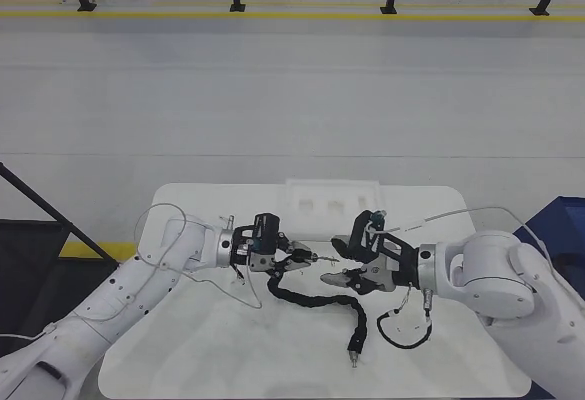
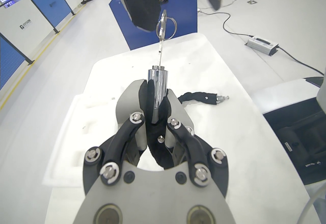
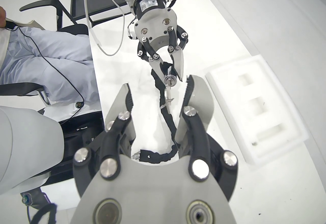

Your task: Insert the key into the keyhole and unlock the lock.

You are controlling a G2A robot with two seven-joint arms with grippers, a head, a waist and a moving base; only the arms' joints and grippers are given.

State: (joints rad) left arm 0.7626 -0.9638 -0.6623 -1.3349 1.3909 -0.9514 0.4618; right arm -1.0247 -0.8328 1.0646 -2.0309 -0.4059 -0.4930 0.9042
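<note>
Done: I saw key [image 2: 160, 49] seated in lock [image 2: 158, 79]; left end effector [image 2: 155, 90] clamped lock.
Remaining: letting go of lock, I judged; right end effector [image 3: 160, 84] stood open around key.

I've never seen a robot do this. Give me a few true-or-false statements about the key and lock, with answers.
1. The left pincer grips the chrome lock cylinder. True.
2. The key lies flat on the table. False: its tip is in the keyhole, held above the table.
3. The right pincer is clamped shut. False: it is open, with a finger on either side of the key.
4. A white foam tray sits on the table. True.
</note>
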